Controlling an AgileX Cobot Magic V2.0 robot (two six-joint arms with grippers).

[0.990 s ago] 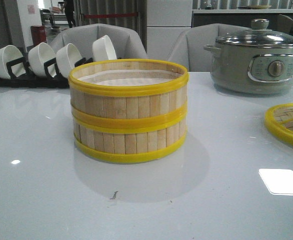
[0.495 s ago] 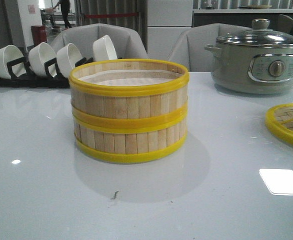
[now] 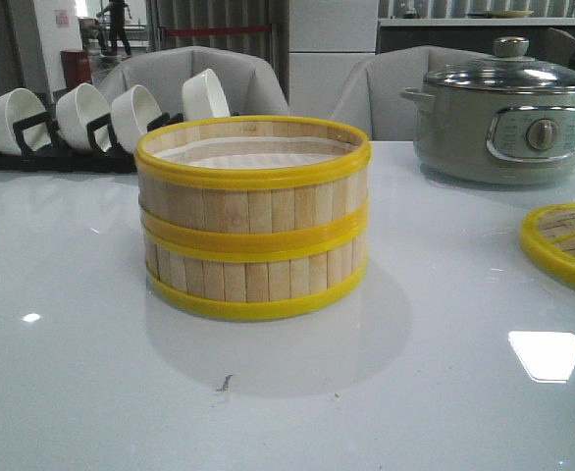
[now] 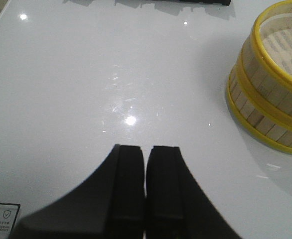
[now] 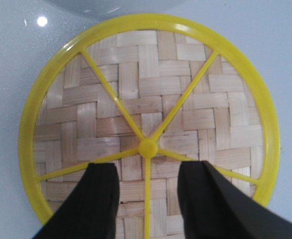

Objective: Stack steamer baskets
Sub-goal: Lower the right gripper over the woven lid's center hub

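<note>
While stacked one on the other at the table's middle, two round bamboo steamer baskets (image 3: 253, 218) with pale slat walls and yellow plastic hoops, upper one open at the top with a white liner (image 3: 253, 152) inside. Off to the right, at the frame's edge, flat on the glossy white table (image 3: 91, 373): matching woven bamboo lid (image 3: 565, 243) with yellow rim and yellow spokes meeting at a small hub. Directly above that lid, black right gripper (image 5: 148, 191), fingers parted to either side of the hub, nothing between them, contact with the weave impossible to tell. Over bare tabletop left of the stack, black left gripper (image 4: 146, 191), fingers pressed nearly together with only a thin slit showing, empty. Farther back on the right, grey-green electric pot (image 3: 503, 123) under a glass lid with a knob. Far left, a row of white ceramic bowls (image 3: 106, 113) tilted in a black rack (image 3: 32, 152). Beyond the table, grey chairs (image 3: 194, 74).
</note>
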